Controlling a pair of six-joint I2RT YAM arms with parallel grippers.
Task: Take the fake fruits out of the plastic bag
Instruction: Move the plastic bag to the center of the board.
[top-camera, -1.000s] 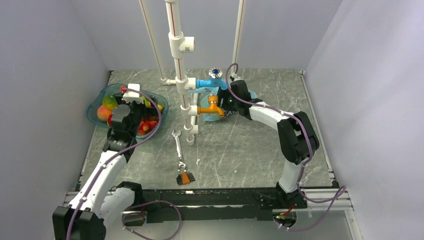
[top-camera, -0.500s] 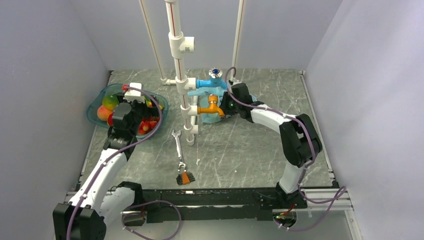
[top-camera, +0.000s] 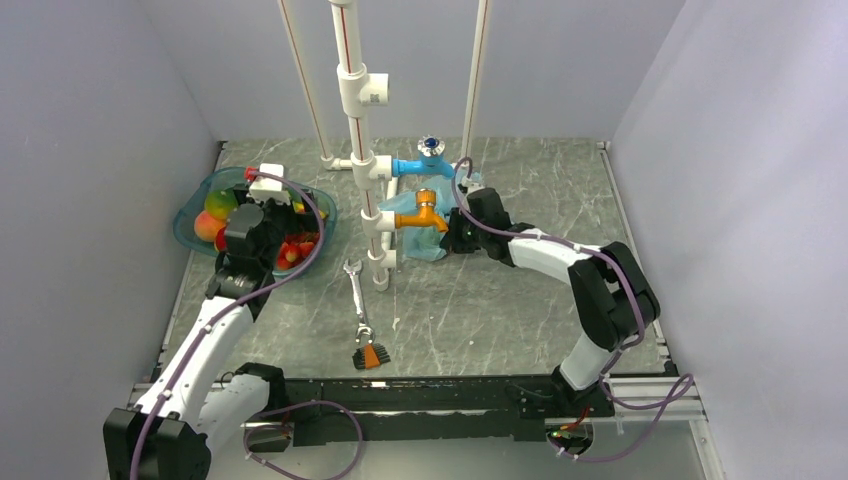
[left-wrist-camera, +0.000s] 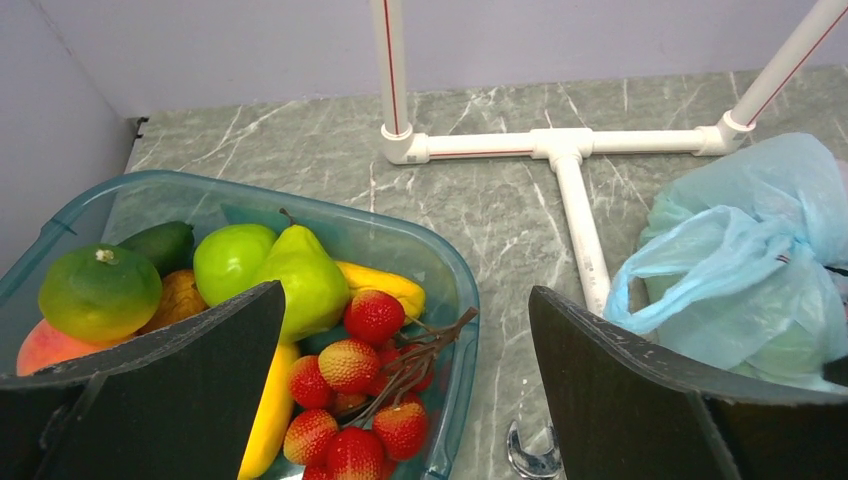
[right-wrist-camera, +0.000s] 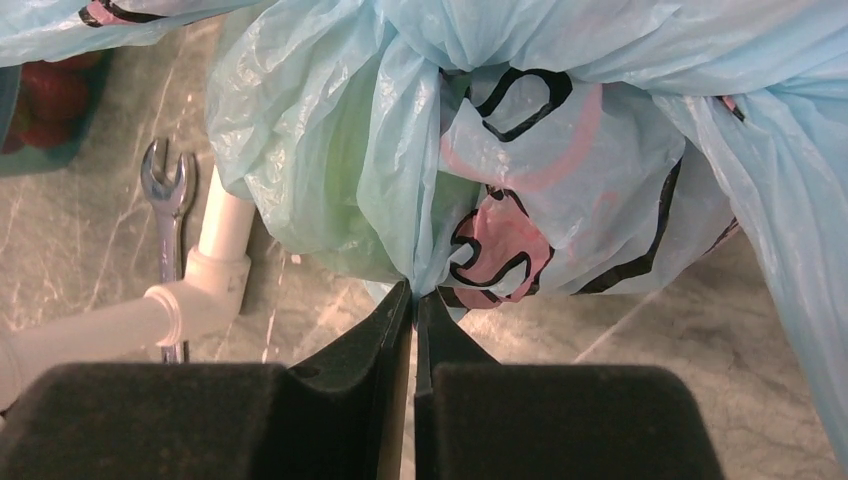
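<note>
- Two grippers, two very different jobs. The left gripper (left-wrist-camera: 405, 400) hangs wide open above the basket (left-wrist-camera: 455, 285) at far left, holding nothing.
- Across to the middle: the right gripper (right-wrist-camera: 413, 300) is clenched on a fold of the bag (right-wrist-camera: 560, 150), low on its right side, with thin film nipped between the tips.
- That bag sits mid-table, tight against the pipe frame (right-wrist-camera: 215, 250), with a wrench (right-wrist-camera: 165, 180) lying just left of it.
- To do this well, I'd say lift slowly. A low pinch suits tipping the load out, but only if the mouth ends up pointing down and clear of the pipes.
- Yank it and that flimsy film may slip or tear.
- The idle left gripper could come over and steady the other side.
- Containers now. The basket is well stocked: pear (left-wrist-camera: 305, 280), banana (left-wrist-camera: 385, 285), lychees (left-wrist-camera: 350, 400), and round green and orange pieces.
- The bag is bunched, and I cannot tell where its mouth is. A green shape (right-wrist-camera: 320, 180) shows through the film, so the fruits look to be inside it.
</note>
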